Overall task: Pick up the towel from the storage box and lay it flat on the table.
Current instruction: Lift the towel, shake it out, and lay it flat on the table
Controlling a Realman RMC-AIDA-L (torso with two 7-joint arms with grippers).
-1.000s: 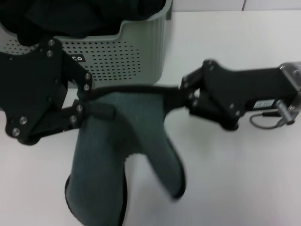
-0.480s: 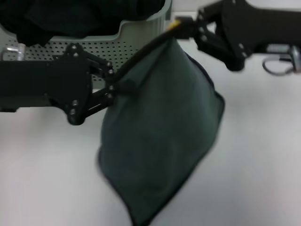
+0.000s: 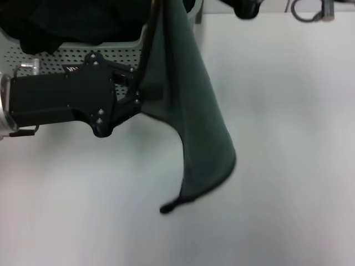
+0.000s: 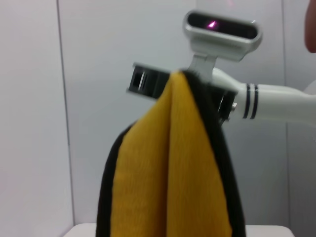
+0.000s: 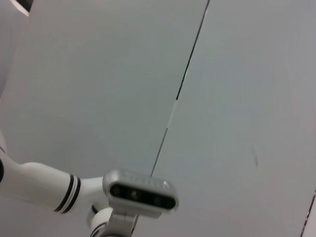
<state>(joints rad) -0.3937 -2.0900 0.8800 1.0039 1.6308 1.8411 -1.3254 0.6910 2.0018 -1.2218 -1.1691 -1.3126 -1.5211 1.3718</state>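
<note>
Hanging towel (image 3: 188, 111) pinched in left gripper (image 3: 145, 95) jaws.

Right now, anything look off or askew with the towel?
Yes. The towel isn't flat: it hangs in a twisted drape in front of the storage box, above the table. The left gripper pinches one edge; the towel's top runs out of the head view. The left wrist view shows it folded, yellow side out.

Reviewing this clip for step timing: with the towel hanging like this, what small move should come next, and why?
Probably spread the two held corners apart. The towel hangs folded and narrow above the table, the left gripper pinching one edge, the other edge running out of view toward the right gripper.
</note>
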